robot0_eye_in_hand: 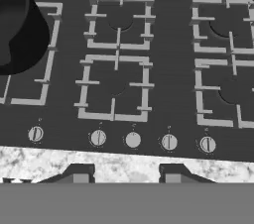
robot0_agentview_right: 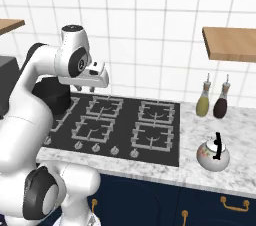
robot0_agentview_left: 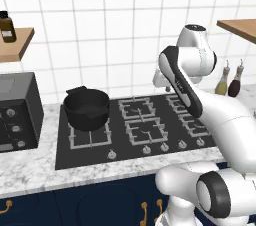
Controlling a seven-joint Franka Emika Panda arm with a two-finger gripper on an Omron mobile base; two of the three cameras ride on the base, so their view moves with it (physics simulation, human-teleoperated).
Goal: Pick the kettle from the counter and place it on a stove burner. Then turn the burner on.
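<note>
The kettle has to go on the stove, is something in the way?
Nothing visible blocks it. The kettle sits on the counter right of the cooktop, and the nearest burners are bare. The black pot is at the far left end.

My arm (robot0_agentview_left: 200, 95) rises from five o'clock and bends over the right half of the black cooktop (robot0_agentview_left: 120, 142). A wide black pot (robot0_agentview_left: 86, 108) sits on the grate at nine o'clock of the cooktop. Silver knobs (robot0_agentview_left: 147, 150) line its front edge above the marble counter (robot0_agentview_left: 60, 175). Two bottles (robot0_agentview_left: 229, 81) stand at three o'clock, and a dark appliance (robot0_agentview_left: 17, 115) at nine o'clock.
</note>
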